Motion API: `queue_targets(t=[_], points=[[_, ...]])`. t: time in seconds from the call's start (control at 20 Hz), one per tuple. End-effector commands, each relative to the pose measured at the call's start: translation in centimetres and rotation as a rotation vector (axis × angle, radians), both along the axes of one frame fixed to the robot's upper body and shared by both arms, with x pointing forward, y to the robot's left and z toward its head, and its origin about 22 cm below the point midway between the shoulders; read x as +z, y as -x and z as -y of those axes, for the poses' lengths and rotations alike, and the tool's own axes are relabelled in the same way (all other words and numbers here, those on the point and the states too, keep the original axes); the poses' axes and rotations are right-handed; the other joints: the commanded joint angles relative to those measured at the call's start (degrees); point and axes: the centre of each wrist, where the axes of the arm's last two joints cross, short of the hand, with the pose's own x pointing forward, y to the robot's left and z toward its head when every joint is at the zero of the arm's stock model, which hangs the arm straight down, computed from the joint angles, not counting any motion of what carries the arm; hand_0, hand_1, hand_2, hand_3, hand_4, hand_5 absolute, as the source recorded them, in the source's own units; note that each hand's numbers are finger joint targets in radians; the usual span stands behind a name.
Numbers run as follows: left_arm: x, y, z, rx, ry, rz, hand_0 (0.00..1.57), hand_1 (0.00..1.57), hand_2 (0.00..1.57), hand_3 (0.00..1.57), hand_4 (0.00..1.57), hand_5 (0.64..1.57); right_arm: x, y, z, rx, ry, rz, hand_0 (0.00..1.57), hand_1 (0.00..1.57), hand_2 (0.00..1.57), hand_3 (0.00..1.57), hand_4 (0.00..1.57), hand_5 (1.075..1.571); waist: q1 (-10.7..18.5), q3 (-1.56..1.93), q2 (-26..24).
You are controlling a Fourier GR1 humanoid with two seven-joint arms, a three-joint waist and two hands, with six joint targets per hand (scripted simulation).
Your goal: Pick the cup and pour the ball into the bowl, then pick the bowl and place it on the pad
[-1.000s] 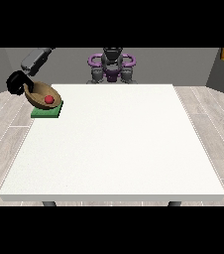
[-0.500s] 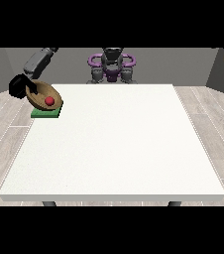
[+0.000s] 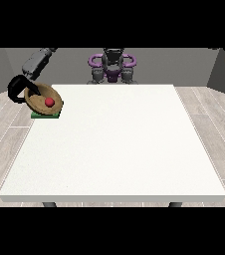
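Bowl (image 3: 43, 98) is held tilted just over the green pad (image 3: 46, 114) at the table's (image 3: 114, 144) far left edge, red ball (image 3: 49, 101) inside it. Hand at the view's left (image 3: 21, 89) grips the bowl's outer rim, fingers curled round it.

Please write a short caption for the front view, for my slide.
Robot hand holds tilted wooden bowl with red ball over green pad.
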Motion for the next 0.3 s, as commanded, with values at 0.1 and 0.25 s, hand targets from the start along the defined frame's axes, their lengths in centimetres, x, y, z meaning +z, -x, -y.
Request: queue_targets(t=[0.1,0.25], points=[[-0.1,-1.1,2.3,-0.032,-0.002,-0.051,0.00,0.00,0.00,0.00,1.19,1.569,-2.7,-0.5,-1.9,0.053,0.014,-0.110,0.00,0.00,0.00,0.00,0.00,1.395,0.9,0.60,-3.5],[-4.7,-0.5,1.3,0.024,0.024,-0.162,0.00,0.00,0.00,0.00,1.19,1.569,2.2,-0.7,0.0,0.096,0.033,-0.158,0.00,0.00,0.00,0.00,0.20,1.375,-1.8,0.50,-10.1]])
